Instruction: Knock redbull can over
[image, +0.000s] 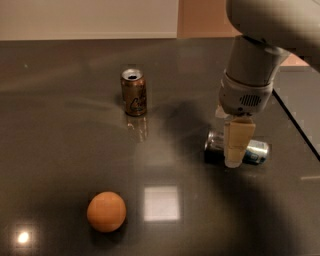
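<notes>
Hand sits right of centre, low over the desk, pointing down from a bulky pale-grey arm that enters from the top right. Cannot tell if the hand is wide or narrow, since only its beige front face shows. It does overlap the redbull can; contact is unclear.

Left to right:
- A small light glint shows on the dark glossy desk at the bottom-left corner.
- An orange is front left, round, alone, well apart from both cans.
- A brown-gold can stands upright further back, left of centre, with the top opening visible and a faint reflection under it on the desk.
- A bright square reflection lies just right of the orange, on the desk surface.
- The redbull can lies on its side on the desk, right of centre, directly behind the hand. Its silver end points left and its blue and silver body sticks out to the right of the hand. The middle of the can is hidden by the hand.
- The desk's right edge runs diagonally behind the arm.

A pale wall runs along the back.
</notes>
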